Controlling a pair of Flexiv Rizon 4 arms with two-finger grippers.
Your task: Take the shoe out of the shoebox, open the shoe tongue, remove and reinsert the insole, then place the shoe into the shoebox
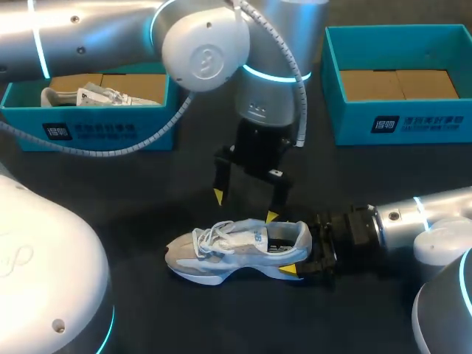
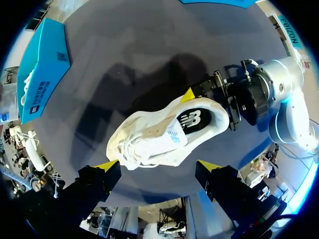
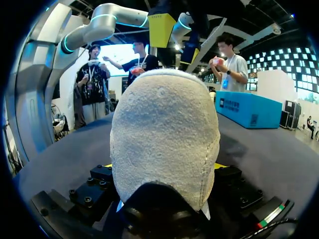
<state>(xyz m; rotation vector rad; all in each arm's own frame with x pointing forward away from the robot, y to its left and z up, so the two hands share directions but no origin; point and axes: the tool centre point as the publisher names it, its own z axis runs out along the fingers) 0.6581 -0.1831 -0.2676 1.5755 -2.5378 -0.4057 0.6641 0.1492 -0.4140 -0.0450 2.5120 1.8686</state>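
Dark tabletop (image 1: 147,192), shoe (image 1: 236,247) crosswise, toe leftward, heel pinched by right hand (image 1: 299,247), left hand (image 1: 245,206) spread.

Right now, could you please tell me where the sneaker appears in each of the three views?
Head view: the sneaker lies on the table, lower middle, heel between the fingers of the right gripper.
Left wrist view: just ahead of the open fingers of the left gripper.
Right wrist view: its heel sits between the right gripper's fingers.
Shared landmark: the left gripper, hovering over the sneaker.
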